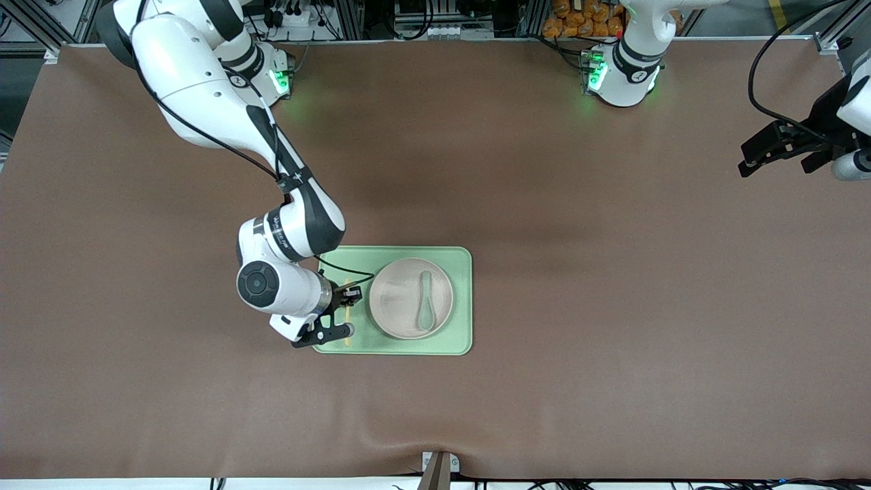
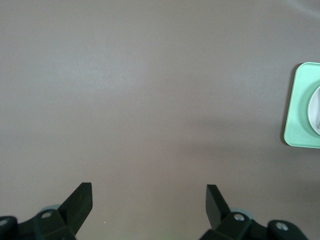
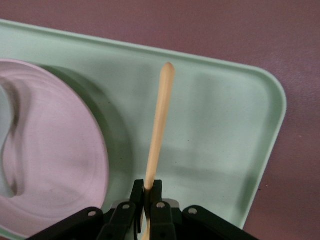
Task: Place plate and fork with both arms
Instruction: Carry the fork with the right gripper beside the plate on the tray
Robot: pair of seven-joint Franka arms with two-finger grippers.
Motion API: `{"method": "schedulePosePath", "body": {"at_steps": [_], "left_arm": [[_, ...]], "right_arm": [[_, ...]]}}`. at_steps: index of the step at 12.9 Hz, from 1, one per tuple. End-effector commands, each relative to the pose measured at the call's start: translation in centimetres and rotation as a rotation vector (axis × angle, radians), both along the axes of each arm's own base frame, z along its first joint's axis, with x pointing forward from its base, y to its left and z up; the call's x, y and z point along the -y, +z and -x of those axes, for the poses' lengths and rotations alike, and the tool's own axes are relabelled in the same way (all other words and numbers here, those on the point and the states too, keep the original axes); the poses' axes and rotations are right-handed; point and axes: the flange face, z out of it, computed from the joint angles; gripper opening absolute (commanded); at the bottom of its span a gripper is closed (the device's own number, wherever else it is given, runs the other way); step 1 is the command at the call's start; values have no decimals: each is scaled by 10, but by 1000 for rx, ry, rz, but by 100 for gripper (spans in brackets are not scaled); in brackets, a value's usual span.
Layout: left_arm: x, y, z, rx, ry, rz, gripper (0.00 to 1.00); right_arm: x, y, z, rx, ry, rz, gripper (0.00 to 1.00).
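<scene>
The pale beige-pink plate (image 1: 411, 298) sits in the light-green tray (image 1: 459, 340); it also shows in the right wrist view (image 3: 55, 155). A grey-green spoon (image 1: 426, 303) lies in the plate. My right gripper (image 1: 346, 307) is over the tray's end toward the right arm, beside the plate. In the right wrist view it (image 3: 147, 187) is shut on the pale yellow fork (image 3: 159, 125), whose handle points along the tray floor. My left gripper (image 1: 755, 155) waits open and empty over the table's left-arm end; in the left wrist view it (image 2: 149, 197) is over bare mat.
The brown mat (image 1: 578, 286) covers the table. A corner of the tray (image 2: 301, 107) shows at the edge of the left wrist view. A small bracket (image 1: 439, 466) sits at the table's edge nearest the front camera.
</scene>
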Motion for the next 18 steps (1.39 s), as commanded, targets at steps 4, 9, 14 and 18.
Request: {"method": "schedulePosePath", "body": {"at_steps": [4, 9, 14, 18], "left_arm": [[4, 5, 7, 2, -25, -32, 100], [12, 0, 14, -19, -43, -36, 100], [20, -7, 23, -11, -59, -42, 100], [23, -8, 21, -6, -64, -41, 100]], "right_arm": [[31, -10, 21, 4, -4, -118, 0], [29, -16, 25, 1, -41, -161, 31], [33, 0, 13, 28, -44, -170, 82], [52, 51, -8, 33, -45, -184, 100]]}}
